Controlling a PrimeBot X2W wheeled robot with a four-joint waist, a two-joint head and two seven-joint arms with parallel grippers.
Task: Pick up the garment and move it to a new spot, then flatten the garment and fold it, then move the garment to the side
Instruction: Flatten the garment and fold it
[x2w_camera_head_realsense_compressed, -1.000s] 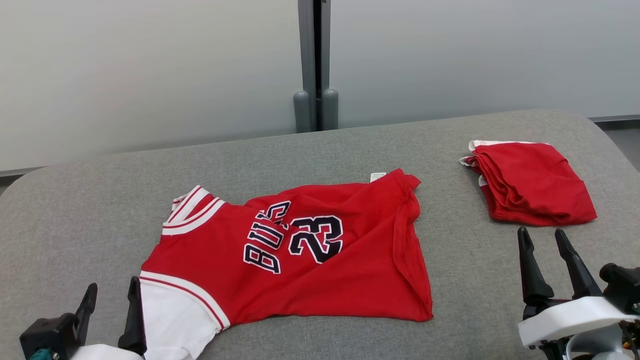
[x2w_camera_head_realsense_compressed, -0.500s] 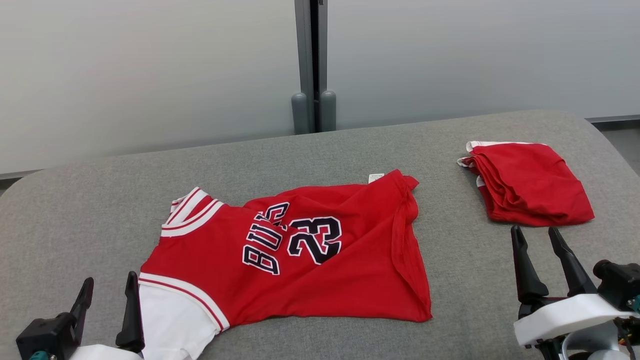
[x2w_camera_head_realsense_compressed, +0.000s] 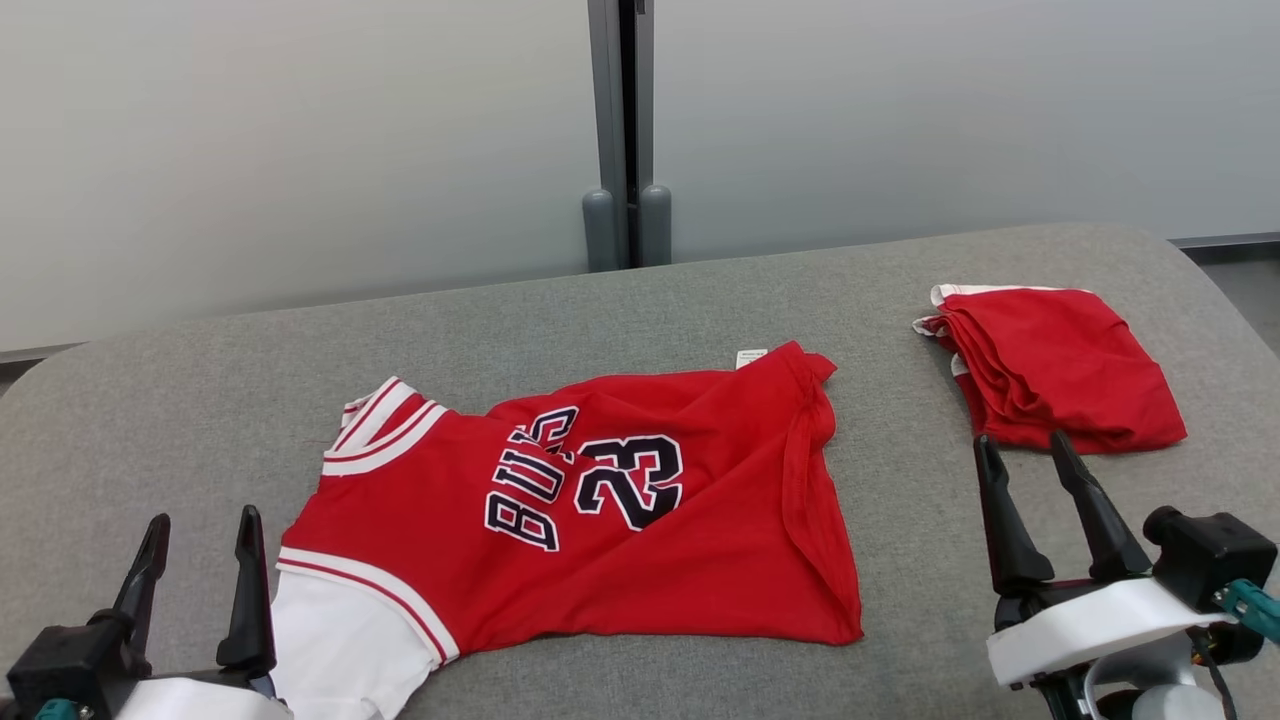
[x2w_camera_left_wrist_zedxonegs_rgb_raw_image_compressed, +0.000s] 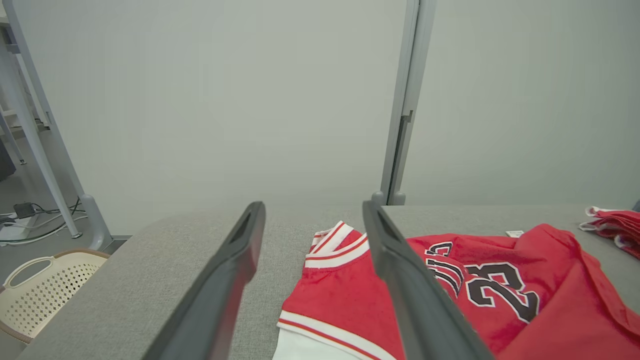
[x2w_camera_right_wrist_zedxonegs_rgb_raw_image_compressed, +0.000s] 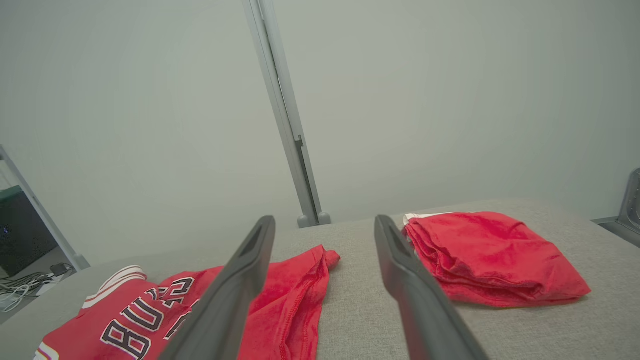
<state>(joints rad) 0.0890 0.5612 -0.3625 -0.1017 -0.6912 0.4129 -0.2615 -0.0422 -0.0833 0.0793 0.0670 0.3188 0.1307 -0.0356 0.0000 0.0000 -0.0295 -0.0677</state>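
Observation:
The garment (x2w_camera_head_realsense_compressed: 640, 500) is a red jersey with white trim and the number 23, spread with some wrinkles on the grey table (x2w_camera_head_realsense_compressed: 200, 400). It also shows in the left wrist view as the garment (x2w_camera_left_wrist_zedxonegs_rgb_raw_image_compressed: 450, 295) and in the right wrist view as the garment (x2w_camera_right_wrist_zedxonegs_rgb_raw_image_compressed: 165, 315). My left gripper (x2w_camera_head_realsense_compressed: 200, 535) stands open at the lower left, just beside the jersey's white sleeve, with nothing in it. At the lower right my right gripper (x2w_camera_head_realsense_compressed: 1022, 453) is open and empty, close to a folded red cloth.
A folded red cloth (x2w_camera_head_realsense_compressed: 1060, 365) lies at the table's right side, also seen as the folded cloth (x2w_camera_right_wrist_zedxonegs_rgb_raw_image_compressed: 490, 260). A grey post (x2w_camera_head_realsense_compressed: 625, 130) stands behind the table. A cream perforated basket (x2w_camera_left_wrist_zedxonegs_rgb_raw_image_compressed: 35, 290) sits on the floor off the table's left end.
Both grippers have risen and shifted left in the head view; the right one now appears there to line up with the folded cloth's near edge, without touching it. The jersey and folded cloth lie as before.

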